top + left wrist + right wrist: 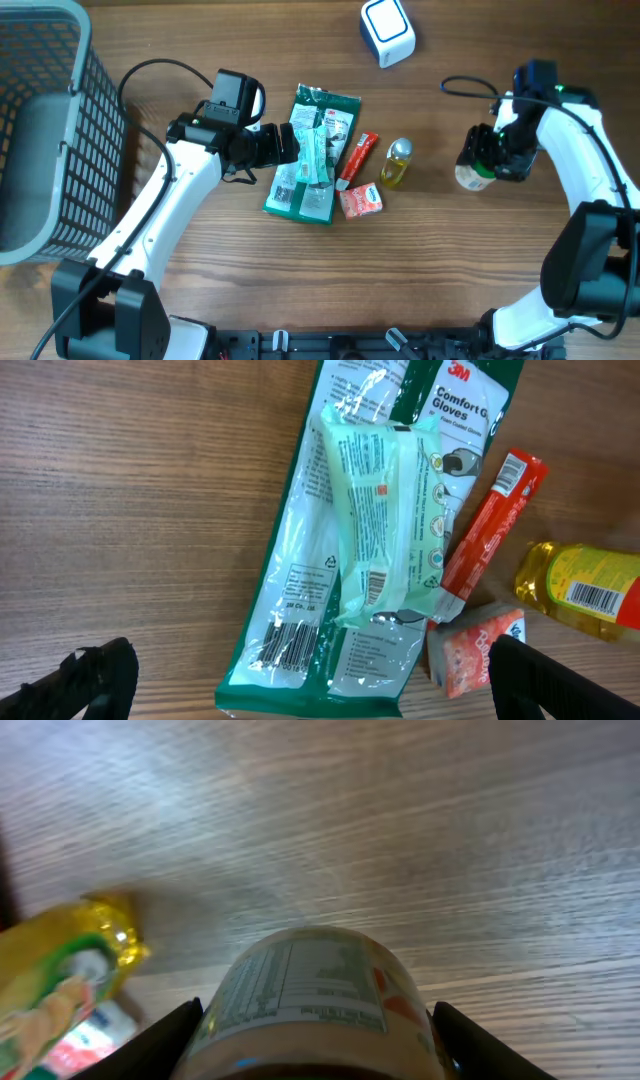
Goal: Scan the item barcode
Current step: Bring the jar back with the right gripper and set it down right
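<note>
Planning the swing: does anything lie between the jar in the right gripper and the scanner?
Nothing visible does. Bare table lies between the jar in the right gripper and the scanner; the yellow bottle sits aside.

Overhead, the right claw [488,157] hides most of the jar [471,179]. From the right wrist its lower part is cut by the bottom edge, its print blurred. From the left wrist the bottle [575,586] runs off right, the gloves pack [292,590] off the top.
</note>
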`<state>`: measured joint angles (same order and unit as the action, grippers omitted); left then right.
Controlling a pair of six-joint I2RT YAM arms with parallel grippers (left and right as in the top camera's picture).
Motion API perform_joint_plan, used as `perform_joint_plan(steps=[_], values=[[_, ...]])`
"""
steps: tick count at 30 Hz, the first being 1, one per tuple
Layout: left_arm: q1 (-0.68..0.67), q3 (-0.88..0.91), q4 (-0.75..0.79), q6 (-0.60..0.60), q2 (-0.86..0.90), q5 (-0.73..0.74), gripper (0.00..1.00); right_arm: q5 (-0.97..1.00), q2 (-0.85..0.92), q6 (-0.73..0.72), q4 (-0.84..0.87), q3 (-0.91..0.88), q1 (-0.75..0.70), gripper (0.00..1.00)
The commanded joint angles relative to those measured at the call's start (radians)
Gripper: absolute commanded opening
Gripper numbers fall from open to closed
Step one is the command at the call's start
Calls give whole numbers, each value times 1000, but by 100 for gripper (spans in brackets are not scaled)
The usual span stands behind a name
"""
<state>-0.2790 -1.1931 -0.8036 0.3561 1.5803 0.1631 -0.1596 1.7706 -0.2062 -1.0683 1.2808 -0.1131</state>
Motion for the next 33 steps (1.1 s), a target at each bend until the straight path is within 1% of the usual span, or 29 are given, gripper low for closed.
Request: perform_joint_plan(steps=[1, 6, 10, 24, 25, 33], values=[[2, -5, 3, -9, 4, 8, 100, 67, -1, -73, 44, -50, -4, 17], [2, -5, 3, -9, 4, 8, 100, 85, -1, -84, 66, -65, -4, 19], [2, -5, 3, -9, 4, 8, 100, 85, -1, -82, 65, -65, -4, 23], [2, -5, 3, -8, 4, 8, 100, 85, -1, -82, 59, -66, -4, 26], [2, -5, 3, -8, 4, 8, 100, 85, -1, -82, 60, -66, -4, 29], [2, -5, 3, -8, 4, 8, 100, 85, -1, -82, 58, -66, -4, 31]])
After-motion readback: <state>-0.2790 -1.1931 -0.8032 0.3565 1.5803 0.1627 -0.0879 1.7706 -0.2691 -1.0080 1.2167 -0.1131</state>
